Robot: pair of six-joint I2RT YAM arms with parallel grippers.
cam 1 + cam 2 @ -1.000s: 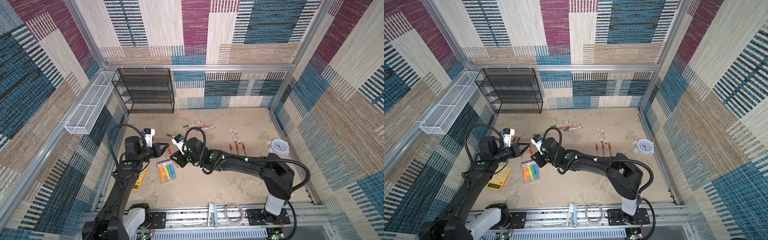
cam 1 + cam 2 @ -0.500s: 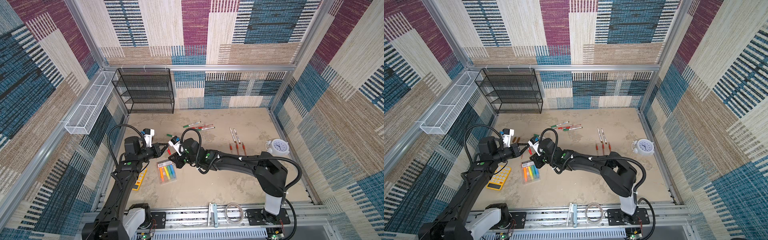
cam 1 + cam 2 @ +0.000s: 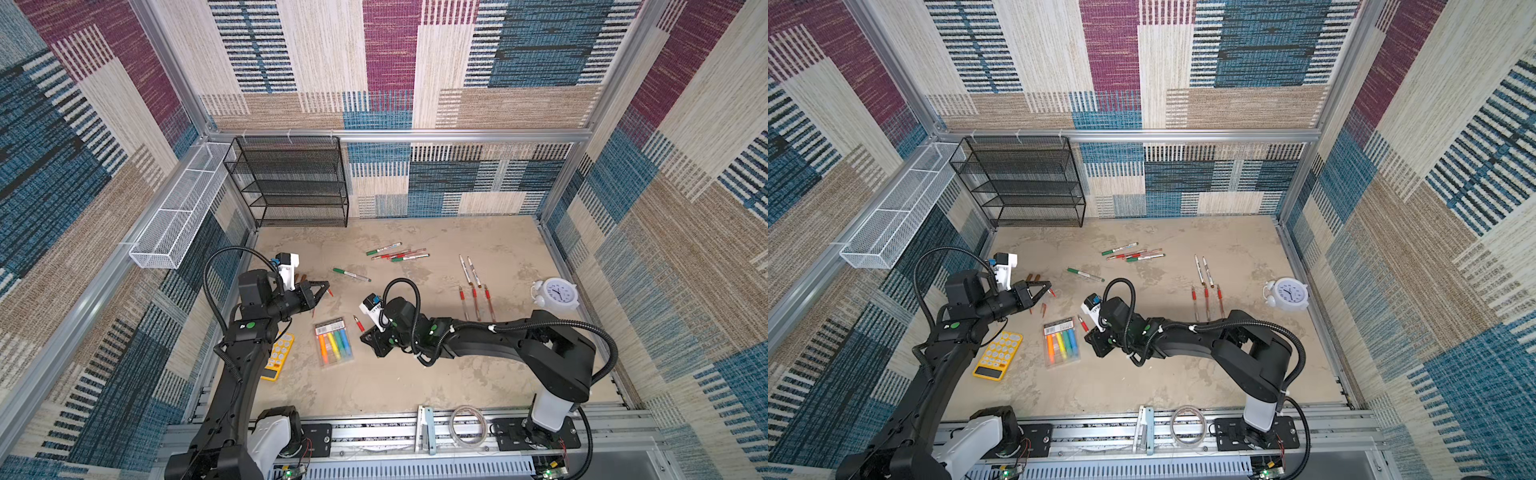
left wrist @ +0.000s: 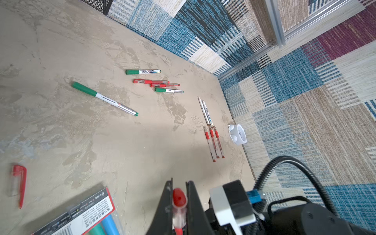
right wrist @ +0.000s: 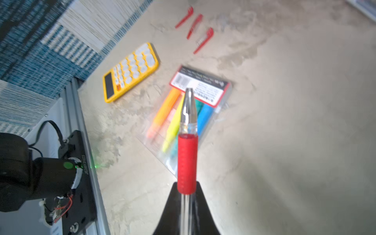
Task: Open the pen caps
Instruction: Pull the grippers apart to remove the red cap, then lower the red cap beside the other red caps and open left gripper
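My left gripper (image 3: 324,287) (image 4: 179,183) is shut on a red-topped clear pen cap (image 4: 179,200), held above the table's left side. My right gripper (image 3: 368,337) (image 5: 187,186) is shut on the clear barrel of a red-grip pen (image 5: 187,162) (image 3: 356,322), whose bare silver tip points at the highlighter pack. The two grippers are apart. Three loose red caps (image 5: 195,25) lie near the left gripper, and two brown caps (image 3: 299,277) lie behind it. A green-capped marker (image 3: 351,274), a cluster of capped pens (image 3: 399,254), two uncapped markers (image 3: 467,268) and three red pens (image 3: 476,301) lie on the table.
A clear pack of highlighters (image 3: 334,340) and a yellow calculator (image 3: 279,353) lie between the arms. A white alarm clock (image 3: 555,293) stands at the right. A black mesh rack (image 3: 291,183) and a white wire basket (image 3: 178,216) are at the back left. A tape roll (image 3: 469,419) lies on the front rail.
My right gripper was close beside the left gripper; it has drawn back toward the front right with the pen. The left arm has drawn back a little to the left with the cap.
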